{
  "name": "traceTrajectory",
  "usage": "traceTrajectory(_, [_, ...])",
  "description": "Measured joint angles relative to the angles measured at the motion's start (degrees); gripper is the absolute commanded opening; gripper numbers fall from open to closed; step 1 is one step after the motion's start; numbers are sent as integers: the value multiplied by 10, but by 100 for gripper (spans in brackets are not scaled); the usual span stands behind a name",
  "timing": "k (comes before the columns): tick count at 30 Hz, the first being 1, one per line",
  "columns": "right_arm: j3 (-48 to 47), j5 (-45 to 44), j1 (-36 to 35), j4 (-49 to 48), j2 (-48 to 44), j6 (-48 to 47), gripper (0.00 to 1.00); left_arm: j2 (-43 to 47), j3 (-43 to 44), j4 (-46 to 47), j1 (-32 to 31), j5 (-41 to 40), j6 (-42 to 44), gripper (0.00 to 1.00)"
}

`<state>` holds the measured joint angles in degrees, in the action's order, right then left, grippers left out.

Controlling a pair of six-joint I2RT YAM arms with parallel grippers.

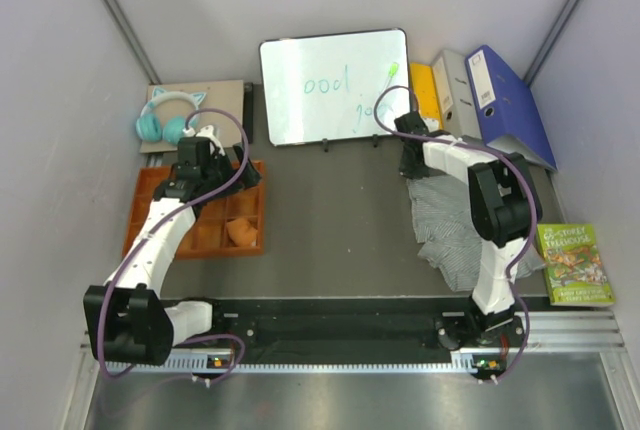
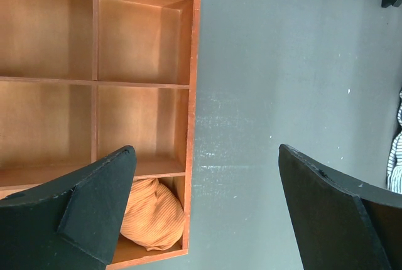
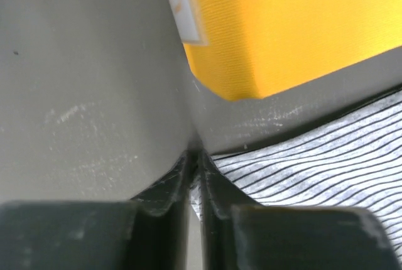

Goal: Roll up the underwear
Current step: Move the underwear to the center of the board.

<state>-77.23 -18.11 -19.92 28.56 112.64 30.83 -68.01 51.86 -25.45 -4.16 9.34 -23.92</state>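
Striped boxer shorts (image 1: 455,230) are seen crumpled on the table (image 1: 330,230), right side, partly under the right arm, with the far edge close to the yellow binder (image 3: 282,25). Rust-orange briefs (image 2: 151,215) are bundled in the near corner compartment of the orange tray (image 2: 192,81), left side.

Right gripper (image 3: 195,179): jaws all but closed, and a thin edge of striped cloth appears to be pinched at the very tips. Depth of bite cannot be confirmed.

Left gripper (image 2: 206,152): spread wide, nothing held, hovering over the tray wall and bare table.

Risks, as judged:
- The hem could be lost on the first pull, since the pinch looks shallow.
- A skewed, loose roll is likely if the cloth is not flattened first, as it is bunched.
- The binder could be knocked, as it is just beside the fingertips.
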Motion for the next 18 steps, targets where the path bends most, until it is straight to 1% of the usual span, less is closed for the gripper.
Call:
traceTrajectory(6, [4, 12, 2, -12, 0, 1, 0, 0, 0, 0, 12, 5, -2, 99])
traceTrajectory(11, [15, 31, -10, -38, -4, -8, 0, 0, -2, 1, 24, 5, -2, 99])
traceTrajectory(16, [35, 76, -54, -70, -15, -10, 0, 0, -6, 1, 33, 14, -4, 99])
traceTrajectory(18, [41, 100, -98, -83, -16, -7, 0, 0, -7, 2, 34, 18, -4, 99])
